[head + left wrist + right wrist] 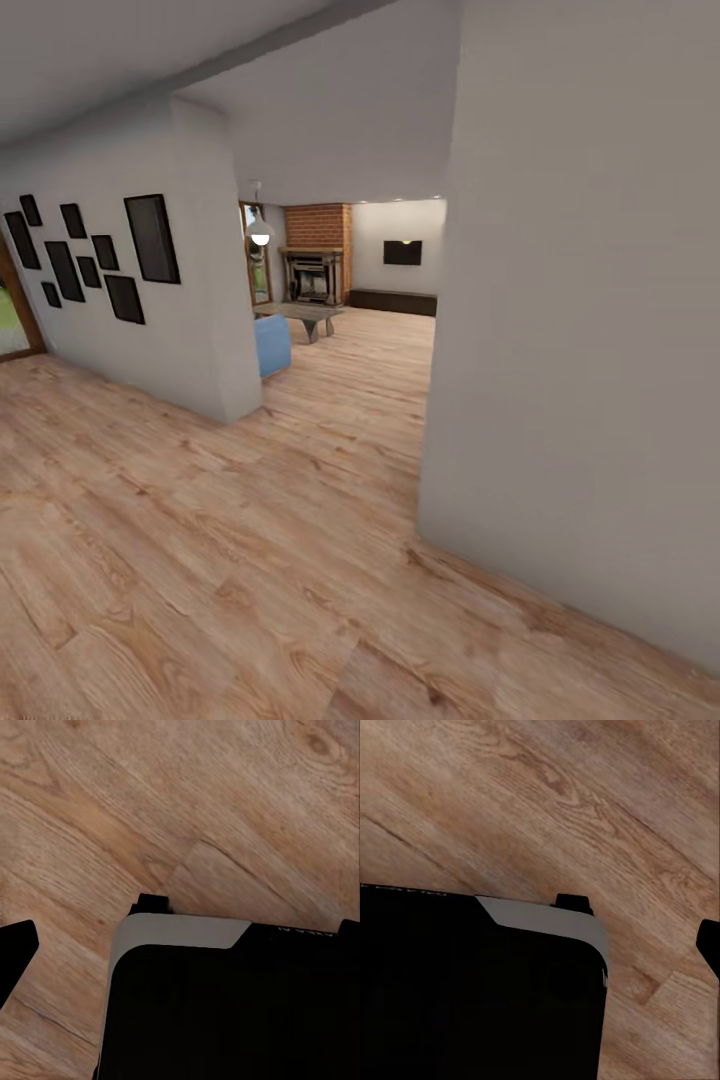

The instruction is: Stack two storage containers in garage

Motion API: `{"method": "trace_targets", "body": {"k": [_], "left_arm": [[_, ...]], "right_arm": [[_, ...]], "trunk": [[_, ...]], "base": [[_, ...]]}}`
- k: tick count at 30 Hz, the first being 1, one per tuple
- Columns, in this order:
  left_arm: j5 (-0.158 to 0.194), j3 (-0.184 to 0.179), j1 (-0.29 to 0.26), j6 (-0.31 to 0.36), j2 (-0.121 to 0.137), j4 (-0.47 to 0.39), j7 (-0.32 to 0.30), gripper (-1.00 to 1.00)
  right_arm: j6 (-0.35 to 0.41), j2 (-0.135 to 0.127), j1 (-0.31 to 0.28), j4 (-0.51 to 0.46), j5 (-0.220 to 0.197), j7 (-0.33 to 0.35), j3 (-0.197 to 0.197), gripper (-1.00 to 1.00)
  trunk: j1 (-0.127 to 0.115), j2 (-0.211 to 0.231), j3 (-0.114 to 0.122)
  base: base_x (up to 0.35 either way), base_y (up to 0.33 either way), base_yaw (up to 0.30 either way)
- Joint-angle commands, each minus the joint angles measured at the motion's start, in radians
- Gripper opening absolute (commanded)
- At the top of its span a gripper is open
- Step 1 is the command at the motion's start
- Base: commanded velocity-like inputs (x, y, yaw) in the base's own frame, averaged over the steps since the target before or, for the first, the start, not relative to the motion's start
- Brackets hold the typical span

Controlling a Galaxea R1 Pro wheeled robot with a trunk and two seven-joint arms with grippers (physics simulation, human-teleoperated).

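Observation:
The two storage containers are out of view. Ahead, past a hallway opening, lies the living room [340, 330], with its brick fireplace [318, 262], black wall TV [402, 252] and long dark bench [392, 301]. The garage and its floor are out of view. In the left wrist view my left gripper [184, 945] hangs over light wood planks and the robot's black base [225, 1012]. One fingertip [16, 952] sits at each side of the picture, wide apart, with nothing between. In the right wrist view my right gripper [540, 937] hangs likewise, one fingertip [709, 943] at the edge, holding nothing.
A white wall corner [560, 400] stands close on the right. Another white wall [215, 300] with black picture frames [152, 238] juts out on the left. A blue sofa [272, 345] and a low coffee table [305, 316] sit beyond it. Light wood flooring [250, 560] runs between the walls.

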Motion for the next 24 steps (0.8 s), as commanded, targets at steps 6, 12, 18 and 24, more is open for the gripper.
{"method": "trace_targets", "body": {"k": [6, 12, 18, 24], "left_arm": [[0.006, 0.004, -0.001, -0.002, 0.0, 0.001, -0.001, 1.0], [0.006, 0.004, -0.001, -0.003, 0.0, 0.001, -0.001, 1.0], [0.006, 0.004, -0.001, -0.002, 0.0, 0.001, -0.001, 1.0], [0.007, 0.004, -0.001, -0.002, 0.0, 0.001, -0.001, 1.0]], "right_arm": [[-0.003, 0.001, 0.0, 0.002, -0.008, 0.001, 0.01, 1.0], [-0.003, 0.001, 0.0, 0.002, -0.007, 0.001, 0.01, 1.0], [-0.002, 0.0, 0.0, 0.002, -0.005, 0.001, 0.01, 1.0], [-0.003, -0.001, 0.0, 0.002, -0.004, 0.001, 0.01, 1.0]], "trunk": [[0.001, -0.001, -0.001], [0.001, -0.001, -0.001], [0.001, -0.001, -0.001], [0.001, -0.001, -0.001]], "base": [[0.323, 0.0, 0.3], [0.323, 0.0, 0.279], [0.323, 0.0, 0.065], [0.323, 0.0, 0.003]]}}
